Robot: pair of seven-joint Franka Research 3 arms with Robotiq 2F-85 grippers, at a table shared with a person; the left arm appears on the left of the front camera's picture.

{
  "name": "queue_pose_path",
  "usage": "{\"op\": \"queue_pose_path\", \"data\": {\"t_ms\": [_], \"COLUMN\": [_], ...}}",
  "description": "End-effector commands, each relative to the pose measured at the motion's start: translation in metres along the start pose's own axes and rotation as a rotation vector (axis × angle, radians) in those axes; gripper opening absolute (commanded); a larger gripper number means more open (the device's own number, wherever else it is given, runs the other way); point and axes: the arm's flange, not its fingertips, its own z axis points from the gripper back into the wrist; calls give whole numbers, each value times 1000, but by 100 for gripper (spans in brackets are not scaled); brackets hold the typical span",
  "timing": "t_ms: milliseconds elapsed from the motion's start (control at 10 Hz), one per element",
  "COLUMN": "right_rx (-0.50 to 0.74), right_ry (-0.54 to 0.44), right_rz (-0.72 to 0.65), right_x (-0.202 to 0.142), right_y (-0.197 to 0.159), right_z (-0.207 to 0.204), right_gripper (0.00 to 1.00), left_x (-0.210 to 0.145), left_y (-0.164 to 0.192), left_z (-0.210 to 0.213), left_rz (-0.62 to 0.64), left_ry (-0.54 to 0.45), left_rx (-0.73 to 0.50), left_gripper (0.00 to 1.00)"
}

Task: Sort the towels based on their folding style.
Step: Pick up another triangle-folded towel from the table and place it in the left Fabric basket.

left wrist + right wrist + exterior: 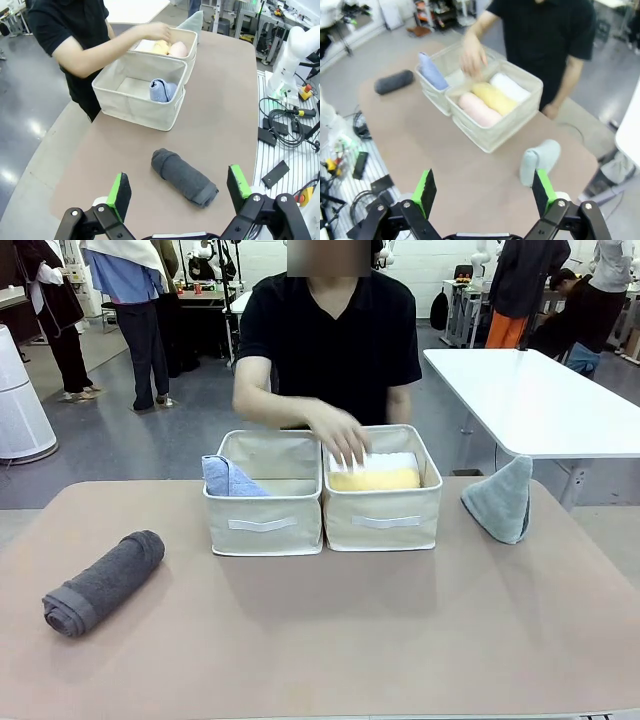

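Observation:
A dark grey rolled towel [103, 583] lies on the table at the left, also under my open left gripper [179, 192] as the grey roll [184, 177]. A grey-green cone towel [501, 500] stands at the right, seen near my open right gripper [485, 190] as the cone [539, 159]. The left bin [263, 518] holds a light blue cone towel [229, 478]. The right bin [384, 517] holds a yellow roll [374, 480], a white roll [510, 87] and a pink roll [478, 109]. The person's hand [340, 435] rests over the right bin.
The two beige bins stand side by side at the table's far middle. A white table [535, 400] stands behind at the right. Cables and boxes [285, 132] lie beside the table in the left wrist view. Bare tabletop [330, 630] spreads in front of the bins.

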Motion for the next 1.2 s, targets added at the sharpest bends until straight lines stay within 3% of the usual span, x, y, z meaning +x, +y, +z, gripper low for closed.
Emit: {"op": "queue_pose_path", "data": {"t_ms": [0,200,400,600,700,800,1100], "right_rx": [-45,-24,-75,-87,-46,-97,-97], "right_ry": [228,405,527,550,506,545,545], "right_rz": [-140,-254,-353,-374,-355,-355,-355], "right_x": [44,73,72,60,60,56,56], "right_y": [-26,-43,-60,-66,-63,-68,-68], "right_z": [-39,-83,-130,-156,-148,-161,-161], "right_gripper": [100,100,100,100,100,100,100], "left_x": [0,0,0,0,0,0,0], "left_y": [0,0,0,0,0,0,0], "left_z": [1,1,1,1,1,1,1], "left_rz": [-11,-11,-11,-11,-11,-11,-11], "left_ry": [-14,-14,-14,-14,-14,-14,-14], "left_rx": [-6,-6,-6,-6,-6,-6,-6], "left_gripper": [100,100,100,100,100,100,100]}}
